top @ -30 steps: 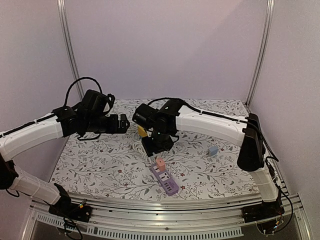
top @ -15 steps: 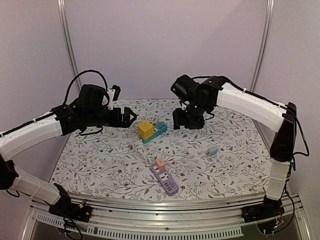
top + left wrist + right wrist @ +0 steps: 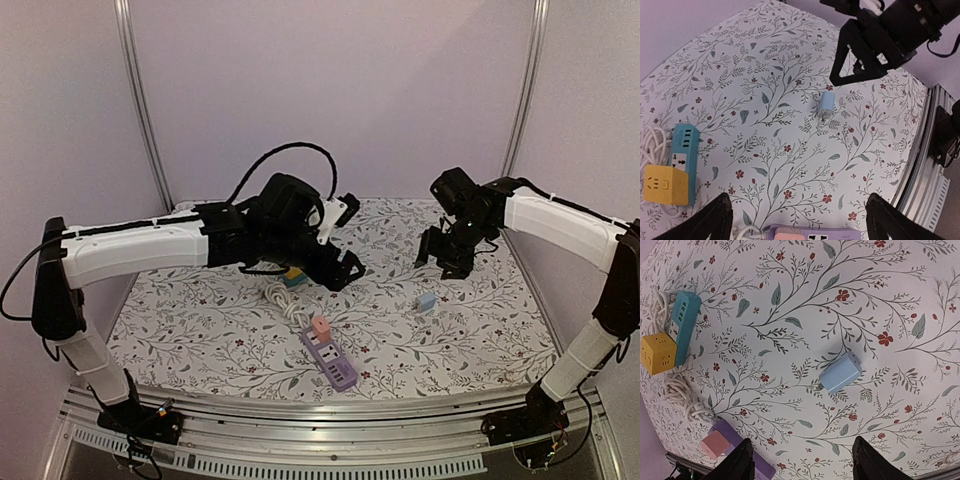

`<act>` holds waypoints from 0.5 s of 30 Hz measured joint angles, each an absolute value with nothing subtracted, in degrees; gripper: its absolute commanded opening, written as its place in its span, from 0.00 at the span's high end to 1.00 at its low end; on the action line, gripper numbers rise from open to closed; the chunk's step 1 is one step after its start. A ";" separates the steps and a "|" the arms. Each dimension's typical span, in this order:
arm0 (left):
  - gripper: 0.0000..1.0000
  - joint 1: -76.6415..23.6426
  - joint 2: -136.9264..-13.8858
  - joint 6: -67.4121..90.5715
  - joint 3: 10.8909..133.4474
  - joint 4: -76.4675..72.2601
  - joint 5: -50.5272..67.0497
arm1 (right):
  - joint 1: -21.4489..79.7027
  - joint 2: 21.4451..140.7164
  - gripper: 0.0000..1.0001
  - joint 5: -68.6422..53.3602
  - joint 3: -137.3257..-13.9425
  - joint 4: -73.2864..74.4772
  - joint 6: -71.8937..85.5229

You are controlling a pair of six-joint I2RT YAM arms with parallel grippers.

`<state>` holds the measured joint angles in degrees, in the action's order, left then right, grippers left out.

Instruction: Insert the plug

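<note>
Purple power strip lies on the floral table at the near middle, and everything else sits around it. Seated on its far end is a pink plug block. The blue plug lies loose on its side on the tabletop, to the right of the purple power strip and farther back, well apart from it and touching nothing else. A coiled white cord lies just beyond the strip's far end. Past the cord lies a teal power strip with a yellow cube adapter at one end, both largely hidden under the left arm in the overhead view. The left gripper hangs in the air above the area beyond the purple power strip, its fingers spread wide with nothing between them. The right gripper hovers farther to the right of the strip and farther back, above the tabletop behind the blue plug. Its fingers are also parted and empty, and the plug lies free on the cloth below them.
</note>
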<state>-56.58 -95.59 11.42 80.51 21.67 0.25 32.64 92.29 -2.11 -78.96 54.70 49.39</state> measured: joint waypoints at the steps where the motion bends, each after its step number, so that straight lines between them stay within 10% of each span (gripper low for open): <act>1: 0.16 -57.69 -97.58 10.59 82.19 21.98 0.25 | 31.44 91.44 0.34 -2.59 -78.06 54.33 49.74; 15: 0.21 -65.54 -126.98 -0.10 106.21 27.75 0.71 | 22.26 82.83 0.32 -5.32 -70.94 56.42 52.77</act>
<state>-65.54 -126.98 -0.10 106.21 27.75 0.71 22.26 82.83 -5.32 -70.94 56.42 52.77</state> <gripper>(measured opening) 0.797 0.681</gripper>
